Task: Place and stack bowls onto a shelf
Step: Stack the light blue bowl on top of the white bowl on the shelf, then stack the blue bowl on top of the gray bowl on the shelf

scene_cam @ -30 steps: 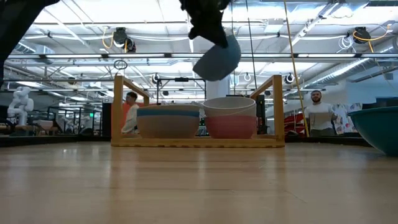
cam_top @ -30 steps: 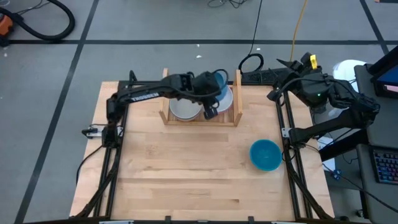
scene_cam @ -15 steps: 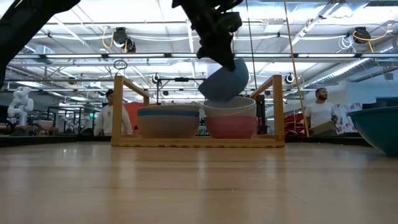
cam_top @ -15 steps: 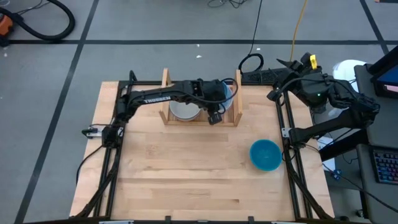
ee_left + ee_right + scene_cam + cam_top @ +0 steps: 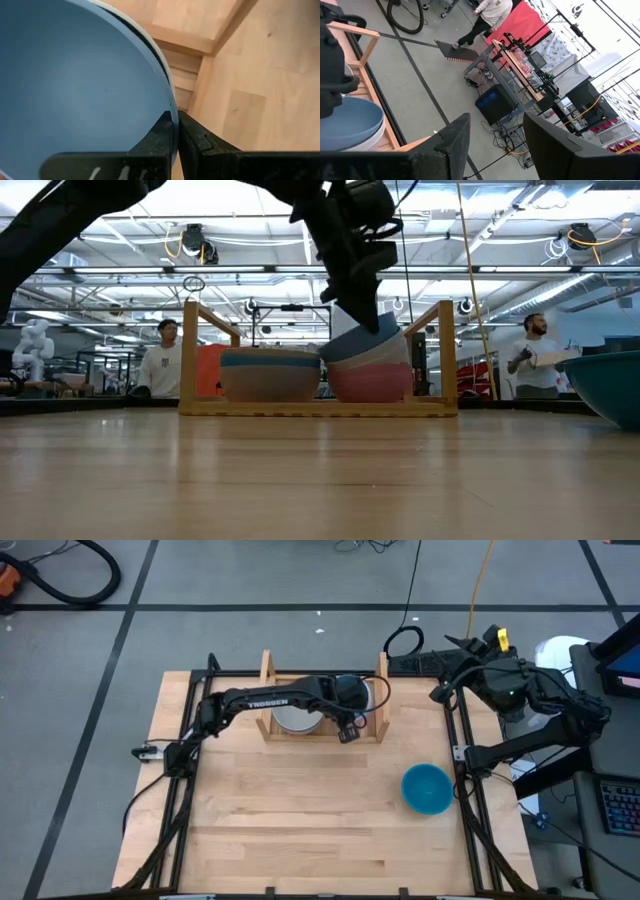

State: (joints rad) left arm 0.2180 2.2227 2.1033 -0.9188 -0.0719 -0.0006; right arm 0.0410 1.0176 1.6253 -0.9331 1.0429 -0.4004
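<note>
Teal, and alone on open tabletop, one bowl (image 5: 427, 789) sits well apart from the shelf (image 5: 380, 700), near the table's right edge. On the light-wood shelf stand two stacks side by side between the upright boards: a beige bowl with a blue rim band (image 5: 270, 374) on the left, and a pink bowl (image 5: 370, 383) with a white one nested in it on the right. The left gripper (image 5: 175, 131) has its fingers pinched narrow on the rim of a blue bowl (image 5: 75, 90), which rests tilted in the right-hand stack. The right gripper (image 5: 492, 135) waits beyond the table's right edge, fingers partly open and holding nothing.
</note>
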